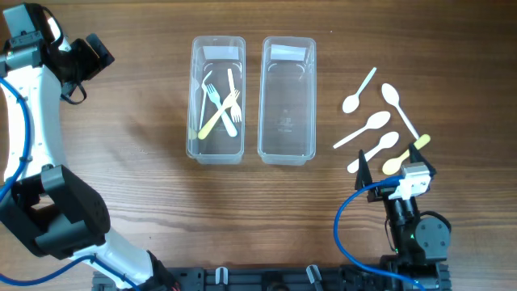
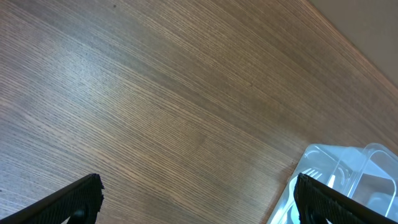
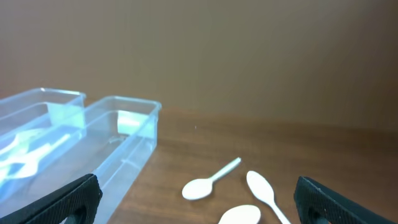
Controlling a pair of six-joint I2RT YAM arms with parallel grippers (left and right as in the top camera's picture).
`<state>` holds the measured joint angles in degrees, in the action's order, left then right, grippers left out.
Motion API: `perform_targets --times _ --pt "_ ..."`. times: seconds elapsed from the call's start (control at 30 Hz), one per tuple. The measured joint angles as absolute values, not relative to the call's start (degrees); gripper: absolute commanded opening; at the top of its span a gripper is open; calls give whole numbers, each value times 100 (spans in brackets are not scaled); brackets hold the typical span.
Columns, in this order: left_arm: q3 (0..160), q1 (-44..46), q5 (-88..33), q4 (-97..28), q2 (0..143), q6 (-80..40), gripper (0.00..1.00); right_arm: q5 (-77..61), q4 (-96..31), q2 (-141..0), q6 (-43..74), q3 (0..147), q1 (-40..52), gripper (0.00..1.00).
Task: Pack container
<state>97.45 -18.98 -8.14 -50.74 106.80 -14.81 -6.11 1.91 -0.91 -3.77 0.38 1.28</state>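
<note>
Two clear plastic containers stand side by side at the table's middle. The left container [image 1: 195, 97] holds white and yellow forks [image 1: 220, 103]. The right container [image 1: 287, 113] is empty. Several white spoons [image 1: 365, 129] and one yellow spoon [image 1: 405, 154] lie on the table to the right. My right gripper [image 1: 393, 167] is open and empty, just in front of the spoons; its wrist view shows spoons [image 3: 208, 182] ahead and the containers [image 3: 127, 146] to the left. My left gripper [image 1: 90, 55] is open and empty at the far left, above bare wood [image 2: 199, 205].
The left wrist view catches the corner of the fork container [image 2: 348, 171] at its lower right. The table's edge [image 2: 367, 56] runs across that view's upper right. Blue cables trail from both arms.
</note>
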Motion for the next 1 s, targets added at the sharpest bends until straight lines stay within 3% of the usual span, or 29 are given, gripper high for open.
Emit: perform_targets --times 0.13,0.37,0.77,1.0 --pt "9745 -1898 -812 -5076 10680 -1496 100 -587 840 -91 183 36 128 100" --pt "9745 -1898 -794 -5076 10680 -1498 100 1048 1564 -856 993 961 128 100" --pt "9745 -1898 -794 -5089 10659 -1520 100 792 1066 -7218 1546 5231 128 100" --pt "9745 -1898 -794 -5094 10652 -1522 100 471 1396 -9085 2152 5590 121 100"
